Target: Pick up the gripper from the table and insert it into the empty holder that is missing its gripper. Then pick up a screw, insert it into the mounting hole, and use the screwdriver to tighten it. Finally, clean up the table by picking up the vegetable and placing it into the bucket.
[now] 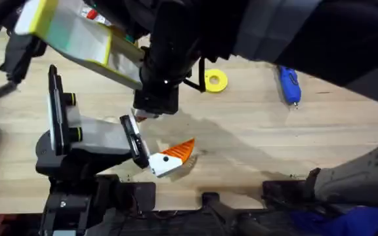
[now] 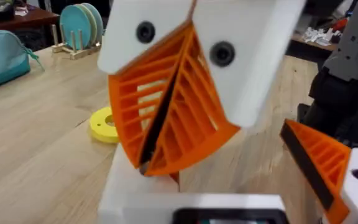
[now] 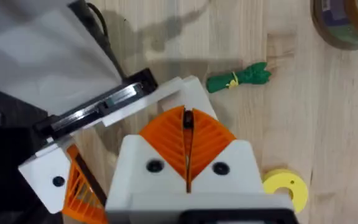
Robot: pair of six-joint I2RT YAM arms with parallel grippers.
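- Lying nearest the bases, the grey-bodied arm ends in the empty holder [image 1: 161, 165], and the gripper [image 1: 180, 151] sits against its tip (orange on white).
- Just beyond, the right gripper [image 3: 188, 121] hangs over the holder with its orange pads [image 3: 210, 140] pressed together. A small dark bit shows at their tip, too small to name.
- A yellow ring [image 1: 215, 80] lies farther out on the table [image 1: 254, 137].
- The vegetable [image 3: 238, 78] lies on the wood near the bucket.
- The screwdriver [image 1: 289, 86] lies far right, well apart.
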